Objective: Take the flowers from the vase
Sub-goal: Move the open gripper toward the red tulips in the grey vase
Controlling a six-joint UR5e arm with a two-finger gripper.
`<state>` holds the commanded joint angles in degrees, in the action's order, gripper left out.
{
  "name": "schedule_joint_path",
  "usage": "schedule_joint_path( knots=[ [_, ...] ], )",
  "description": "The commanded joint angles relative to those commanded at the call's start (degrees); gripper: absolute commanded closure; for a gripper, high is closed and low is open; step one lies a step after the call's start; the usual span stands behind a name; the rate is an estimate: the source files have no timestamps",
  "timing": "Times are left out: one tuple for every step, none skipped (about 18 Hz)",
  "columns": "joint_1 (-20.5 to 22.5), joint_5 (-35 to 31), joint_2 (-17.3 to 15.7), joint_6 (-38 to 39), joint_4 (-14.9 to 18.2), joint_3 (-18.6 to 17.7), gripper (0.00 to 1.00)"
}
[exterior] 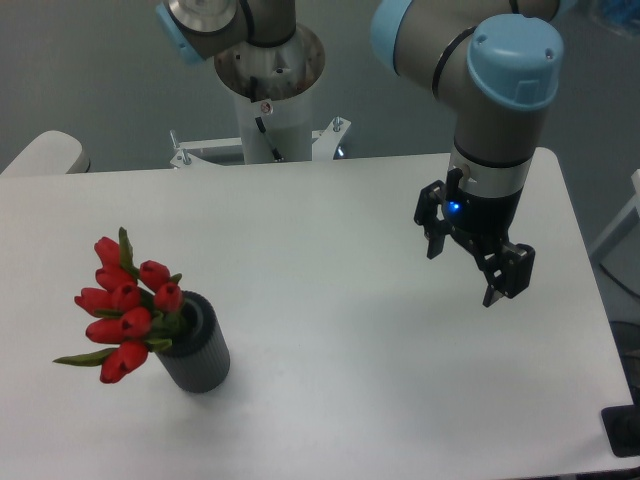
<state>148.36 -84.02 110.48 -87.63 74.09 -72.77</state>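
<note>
The flowers (125,307), a bunch of red tulip buds with green leaves, stick out of the vase (198,348) and lean to the left. That vase is a short dark grey ribbed cylinder standing upright on the white table at the lower left. My gripper (462,268) hangs over the right side of the table, far from the flowers. Its two black fingers are spread apart with nothing between them.
The white table (330,250) ends close to the right of the gripper and along the bottom of the view. The arm's base (268,75) stands behind the far edge. A pale rounded object (45,152) sits at the far left corner.
</note>
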Motion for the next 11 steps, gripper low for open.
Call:
schedule_joint_path(
  knots=[
    [0.0, 0.0, 0.0, 0.0, -0.1, -0.3, 0.00],
    [0.0, 0.0, -0.1, 0.0, -0.2, -0.9, 0.00],
    [0.0, 0.1, -0.5, 0.5, -0.1, -1.3, 0.00],
    [0.0, 0.4, -1.1, 0.8, 0.1, -1.8, 0.00],
    [0.0, 0.8, -1.8, 0.8, 0.2, -2.5, 0.00],
    [0.0, 1.4, -2.5, 0.9, 0.0, -3.8, 0.00],
    [-0.1, 2.6, -3.2, 1.0, 0.0, -4.9, 0.00],
    [-0.1, 4.5, -3.6, 1.3, 0.0, -5.9, 0.00],
    [-0.1, 6.7, -4.0, 2.6, 0.1, -6.8, 0.00],
    [0.0, 9.7, -4.4, 4.4, 0.1, -7.6, 0.00],
    [0.0, 13.0, -4.8, 6.3, -0.1, -8.5, 0.00]
  ],
)
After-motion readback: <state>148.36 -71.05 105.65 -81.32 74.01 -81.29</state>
